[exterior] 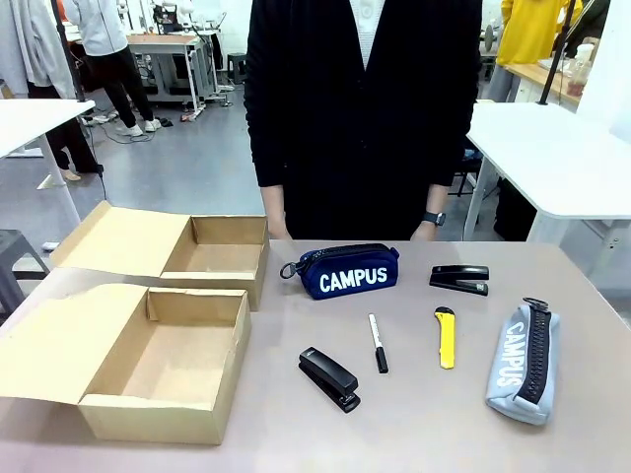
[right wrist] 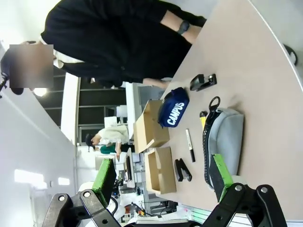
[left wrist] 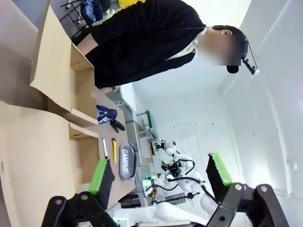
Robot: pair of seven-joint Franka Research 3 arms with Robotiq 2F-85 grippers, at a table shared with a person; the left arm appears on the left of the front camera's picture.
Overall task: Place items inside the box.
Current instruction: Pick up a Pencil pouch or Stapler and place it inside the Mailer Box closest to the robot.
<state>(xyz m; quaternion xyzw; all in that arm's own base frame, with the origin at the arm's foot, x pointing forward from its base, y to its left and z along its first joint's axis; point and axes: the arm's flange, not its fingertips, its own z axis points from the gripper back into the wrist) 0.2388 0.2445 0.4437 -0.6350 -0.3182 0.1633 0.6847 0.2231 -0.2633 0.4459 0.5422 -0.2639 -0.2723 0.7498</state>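
Table (exterior: 414,424): smooth, matt, grey-brown top; you have every item lying loose on it, none in a box yet.
Boxes: near box (exterior: 158,419) and far box (exterior: 215,230), plain cardboard, thin walls, flaps open.
Soft items: navy pouch (exterior: 347,271), grey pouch (exterior: 515,363), both fabric with zip.
Hard items: near stapler (exterior: 329,378), far stapler (exterior: 459,279), marker (exterior: 378,343), yellow knife (exterior: 446,337).
Left gripper (left wrist: 158,165): fingers spread, holding nothing.
Right gripper (right wrist: 162,165): fingers spread, holding nothing.
Risk: the round marker may roll from your pads; a pouch may sag and catch the box wall.

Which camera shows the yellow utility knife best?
The front view: the yellow utility knife lies whole between the marker pen and the grey pouch. The left wrist view shows it tiny and far off; the right wrist view, a yellow sliver beside that pouch.
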